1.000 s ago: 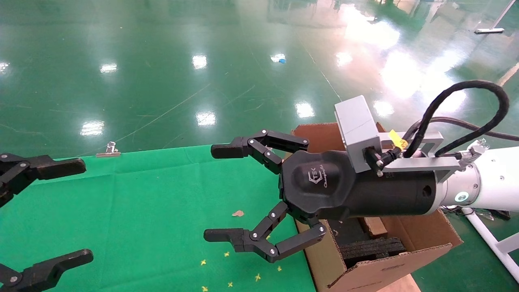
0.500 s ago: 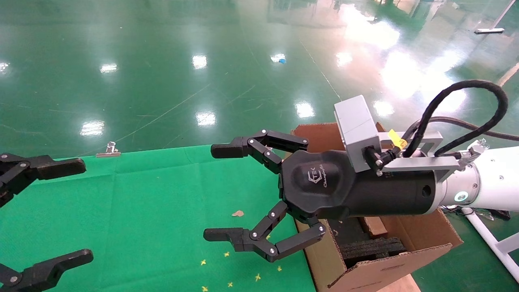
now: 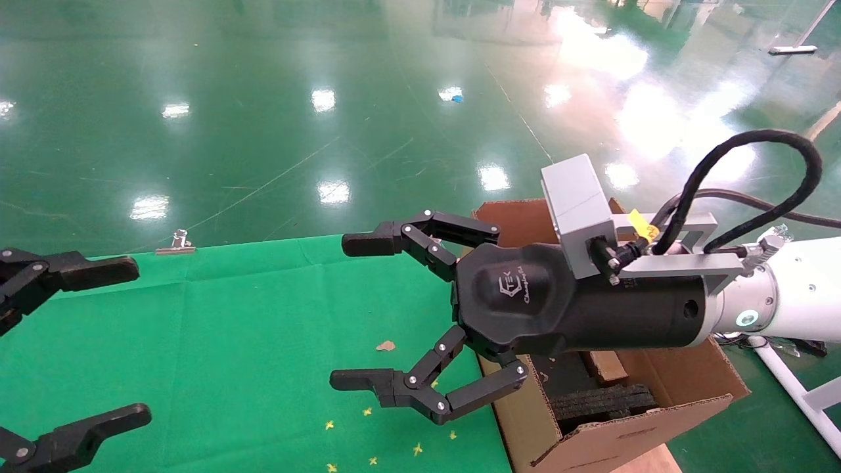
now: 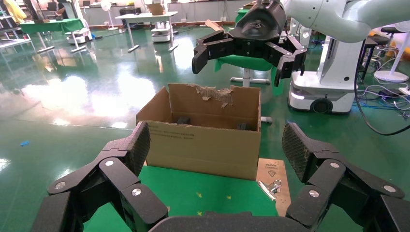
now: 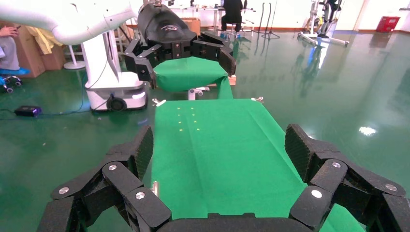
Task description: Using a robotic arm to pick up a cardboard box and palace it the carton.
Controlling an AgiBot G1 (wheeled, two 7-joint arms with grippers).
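Over the near edge of the carton point(image 3: 663, 394) in the head view hangs the right gripper point(image 3: 358, 312), fingers spread wide with nothing between them, tips aimed toward nine o'clock above the green cloth point(image 3: 230, 341). Behind it runs the robotic arm point(image 3: 798, 292), long axis lying three to nine o'clock. At eight o'clock sits the left gripper point(image 3: 105, 338), likewise splayed and holding nothing. Inside the carton, toward four o'clock, lies black foam point(image 3: 604, 401) beside a small brown piece point(image 3: 608, 366); whether that is the cardboard box cannot be told.

From the left wrist view: left gripper point(image 4: 216, 154) wide open around empty air, fingers point(image 4: 138, 145) clear of everything. Straight ahead stands the carton point(image 4: 203, 145), upright, torn flap at its far wall. Above it, at twelve o'clock, hovers the right gripper point(image 4: 249, 55), gaping, tips pointing toward the camera.

From the right wrist view: right gripper point(image 5: 218, 152) spread wide over the green cloth point(image 5: 217, 145), gripping nothing. At eleven o'clock hangs the left gripper point(image 5: 181, 58), also open.
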